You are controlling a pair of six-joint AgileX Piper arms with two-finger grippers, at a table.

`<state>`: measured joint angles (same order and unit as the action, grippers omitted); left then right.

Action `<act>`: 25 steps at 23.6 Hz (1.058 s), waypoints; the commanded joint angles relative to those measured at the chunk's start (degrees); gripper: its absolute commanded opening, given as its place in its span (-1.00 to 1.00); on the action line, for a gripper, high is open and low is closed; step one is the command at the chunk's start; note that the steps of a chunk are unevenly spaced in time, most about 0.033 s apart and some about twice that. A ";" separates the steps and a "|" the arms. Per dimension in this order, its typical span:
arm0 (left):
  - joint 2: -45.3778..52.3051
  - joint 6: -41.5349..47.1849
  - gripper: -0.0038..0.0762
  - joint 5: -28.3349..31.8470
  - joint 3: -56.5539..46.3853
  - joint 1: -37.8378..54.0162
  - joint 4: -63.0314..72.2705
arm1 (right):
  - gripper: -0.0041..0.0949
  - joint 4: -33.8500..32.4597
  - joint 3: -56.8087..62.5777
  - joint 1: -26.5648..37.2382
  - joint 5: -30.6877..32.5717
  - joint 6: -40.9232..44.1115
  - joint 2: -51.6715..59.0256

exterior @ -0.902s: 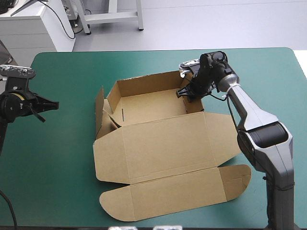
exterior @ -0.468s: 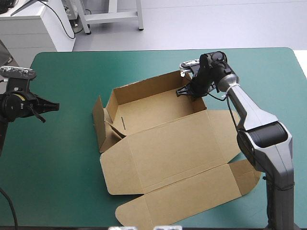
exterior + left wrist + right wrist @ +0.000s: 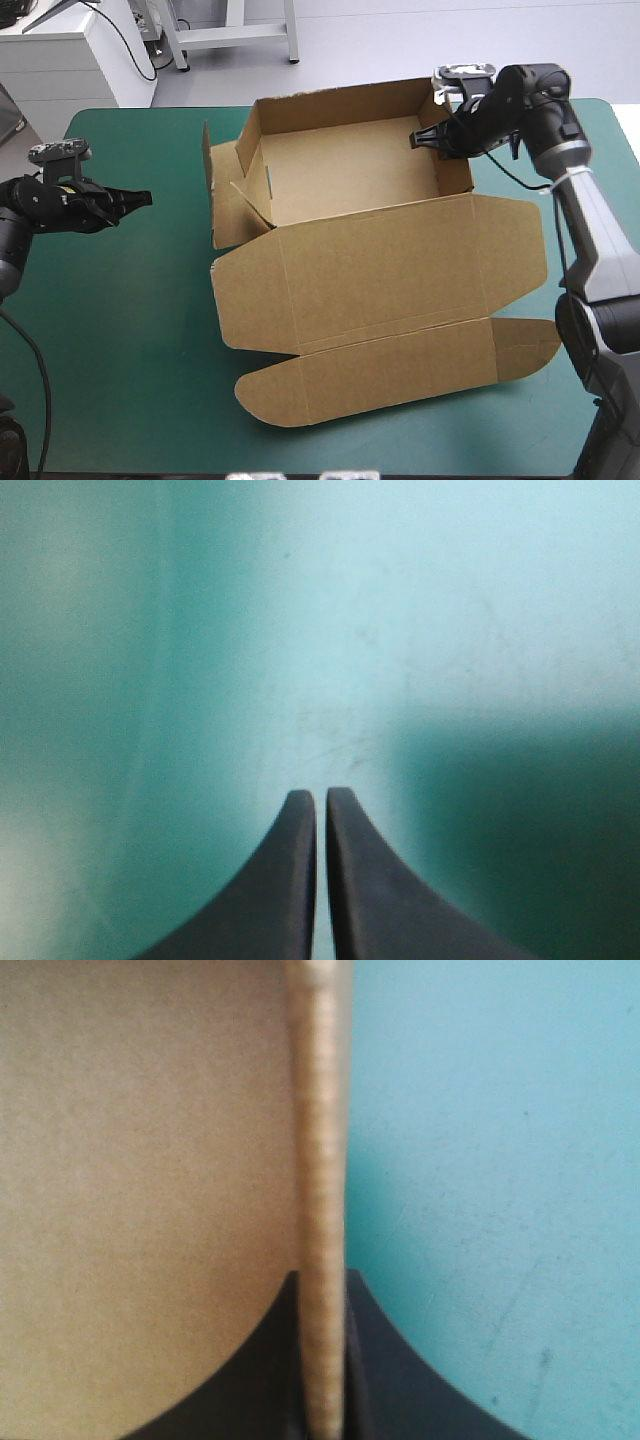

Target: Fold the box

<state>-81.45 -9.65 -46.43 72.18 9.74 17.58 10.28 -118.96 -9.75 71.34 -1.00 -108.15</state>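
The box (image 3: pixel 340 170) is lifted off the table at its right end, toward the far edge, tray walls up, lid (image 3: pixel 380 270) flat toward you. Your right gripper (image 3: pixel 430 140) is clamped on the far right wall, board pinched between its black fingers. The left end flaps (image 3: pixel 228 195) look untucked, though that's hard to judge from above. Your left gripper (image 3: pixel 321 795) is closed on nothing over bare teal-green cover (image 3: pixel 120 330), well apart from the box.
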 commanded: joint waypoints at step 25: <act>4.17 -33.07 -0.92 -22.26 1.37 3.91 66.60 | -0.96 6.46 -1.13 -0.44 -8.04 1.68 10.86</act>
<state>-81.30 -43.59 -67.59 72.18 13.66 81.58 16.07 -118.64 -10.23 67.77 -0.67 -99.78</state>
